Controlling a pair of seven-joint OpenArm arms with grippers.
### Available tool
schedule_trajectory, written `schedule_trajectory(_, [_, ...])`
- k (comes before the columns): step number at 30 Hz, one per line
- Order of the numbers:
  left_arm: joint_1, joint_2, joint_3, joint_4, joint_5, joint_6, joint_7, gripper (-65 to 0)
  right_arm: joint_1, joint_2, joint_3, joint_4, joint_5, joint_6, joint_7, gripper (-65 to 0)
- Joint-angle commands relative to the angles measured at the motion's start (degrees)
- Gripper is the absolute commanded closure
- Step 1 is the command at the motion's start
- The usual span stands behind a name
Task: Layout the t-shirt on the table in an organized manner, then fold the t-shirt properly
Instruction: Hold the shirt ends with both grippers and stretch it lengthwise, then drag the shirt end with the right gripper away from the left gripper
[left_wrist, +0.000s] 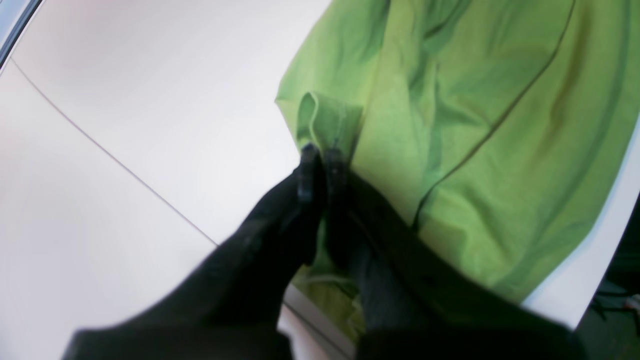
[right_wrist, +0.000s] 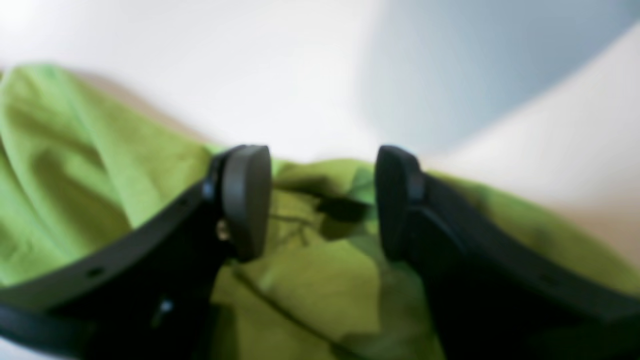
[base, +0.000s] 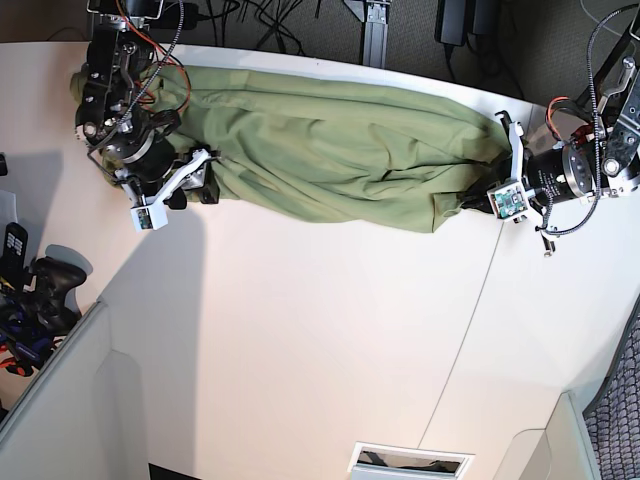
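Through my left wrist camera, my left claw (left_wrist: 322, 152) is pinched tight on a small fold of the t-shirt (left_wrist: 475, 150), the two black fingers pressed together with green cloth bunched between their tips. The shirt spreads away to the right in soft wrinkles over the white table (left_wrist: 150, 100), whose thin dark seam (left_wrist: 110, 155) runs slantwise past my fingers on the left.

Through my right wrist camera, blurred, my right claw (right_wrist: 322, 200) stands wide apart, its two round black pads (right_wrist: 247, 200) on either side of a rumpled bit of the t-shirt (right_wrist: 75, 175) below. Nothing is clamped between them. Bare table (right_wrist: 225, 60) lies beyond the cloth.

From the base camera, the t-shirt (base: 330, 150) lies stretched in a long wrinkled band along the far edge of the table (base: 300, 340). My left claw (base: 478, 198) holds its end towards the far right corner. My right claw (base: 205, 175), open, sits at its other end near the far left corner, over the cloth's near edge.
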Motion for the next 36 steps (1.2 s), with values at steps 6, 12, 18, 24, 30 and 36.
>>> schedule_trajectory(6, [-0.8,-0.8,-0.4,0.9,-0.7,-0.1,-1.0,0.0,1.0,1.0,0.4,-1.7,-0.2,0.2,1.1,-30.0])
schedule_trajectory(12, [-0.8,-0.8,-0.4,0.9,-0.7,-0.1,-1.1,0.0,1.0,1.0,0.5,-3.2,-1.3,0.0,1.2,-6.4])
schedule_trajectory(18, [-1.4,-0.8,-0.4,0.9,-2.2,-0.1,-1.1,0.0,2.5,1.0,0.5,-3.0,-1.3,0.0,2.1,0.0])
schedule_trajectory(24, [-4.7,-0.8,-0.5,0.9,-2.1,-0.1,-1.0,0.0,6.8,1.2,2.1,-1.6,-1.2,0.0,4.4,0.0])
schedule_trajectory(30, [-7.0,-0.8,-0.5,0.9,-2.0,-0.1,-1.0,0.0,11.0,2.8,2.8,-0.9,-0.6,0.0,4.3,0.0])
schedule_trajectory(36, [-6.4,-0.8,-0.5,0.9,-2.0,-0.1,-0.5,0.0,9.2,3.3,2.9,4.1,0.0,0.0,1.9,0.0])
